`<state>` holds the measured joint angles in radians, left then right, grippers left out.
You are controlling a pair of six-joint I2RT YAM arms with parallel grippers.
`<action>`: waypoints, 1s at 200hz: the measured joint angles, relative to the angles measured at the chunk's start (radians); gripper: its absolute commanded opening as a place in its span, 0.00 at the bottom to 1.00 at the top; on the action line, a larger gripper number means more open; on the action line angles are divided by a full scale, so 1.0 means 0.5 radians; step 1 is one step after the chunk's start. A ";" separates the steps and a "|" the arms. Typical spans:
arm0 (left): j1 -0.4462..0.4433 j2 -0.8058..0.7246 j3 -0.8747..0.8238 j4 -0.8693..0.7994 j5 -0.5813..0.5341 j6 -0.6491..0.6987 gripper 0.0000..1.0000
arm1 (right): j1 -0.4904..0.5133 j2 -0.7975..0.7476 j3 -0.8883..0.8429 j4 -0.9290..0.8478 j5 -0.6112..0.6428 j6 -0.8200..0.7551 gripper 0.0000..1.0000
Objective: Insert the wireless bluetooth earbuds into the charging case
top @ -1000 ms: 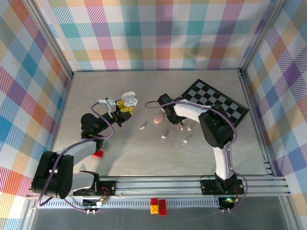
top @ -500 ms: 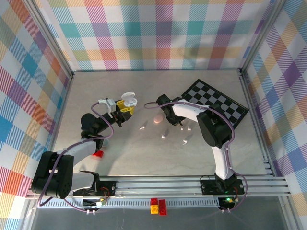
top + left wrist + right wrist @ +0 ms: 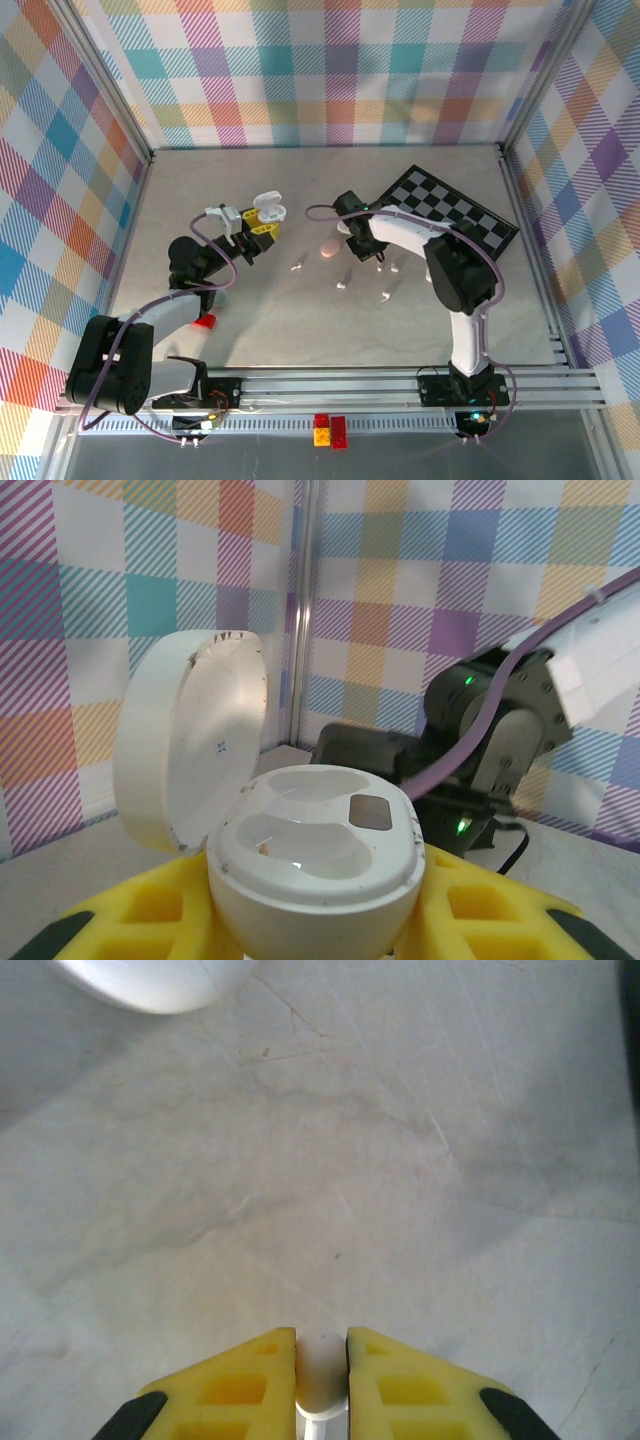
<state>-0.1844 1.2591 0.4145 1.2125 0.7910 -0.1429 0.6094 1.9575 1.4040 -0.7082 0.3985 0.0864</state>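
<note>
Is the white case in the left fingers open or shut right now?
Open: the case has its lid hinged up on the left, leaving both wells exposed.

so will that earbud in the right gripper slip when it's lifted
Probably slippery: the earbud looks smooth and rounded, pinched on its wider, rounded part by the right gripper. Likely very light, being so tiny. It could twist or pop out.

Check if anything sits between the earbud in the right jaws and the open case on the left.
Nothing visible blocks it. The earbud is pinched in the right jaws; the white charging case, held in the left jaws, has its lid open. A pink case lies low on the table beside that path.
</note>
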 measured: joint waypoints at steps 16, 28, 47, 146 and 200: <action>0.000 0.000 0.000 -0.001 -0.002 0.001 0.36 | -0.065 -0.156 -0.072 0.052 -0.198 0.072 0.18; -0.001 0.000 0.000 -0.002 -0.014 0.002 0.36 | -0.124 -0.269 -0.141 0.095 -0.340 0.124 0.17; -0.027 0.000 0.000 -0.017 -0.041 0.027 0.36 | -0.246 -0.450 -0.274 0.192 -0.608 0.232 0.16; -0.365 0.130 0.152 -0.176 -0.196 0.289 0.35 | -0.696 -0.900 -0.828 0.760 -1.941 0.859 0.17; -0.474 0.259 0.244 -0.175 -0.258 0.359 0.35 | -0.712 -1.081 -0.879 0.968 -2.277 1.089 0.16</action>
<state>-0.4213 1.3888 0.5365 1.1248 0.6621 0.0364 0.2535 1.4170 0.9646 -0.2241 -0.7403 0.6308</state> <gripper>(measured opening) 0.350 0.168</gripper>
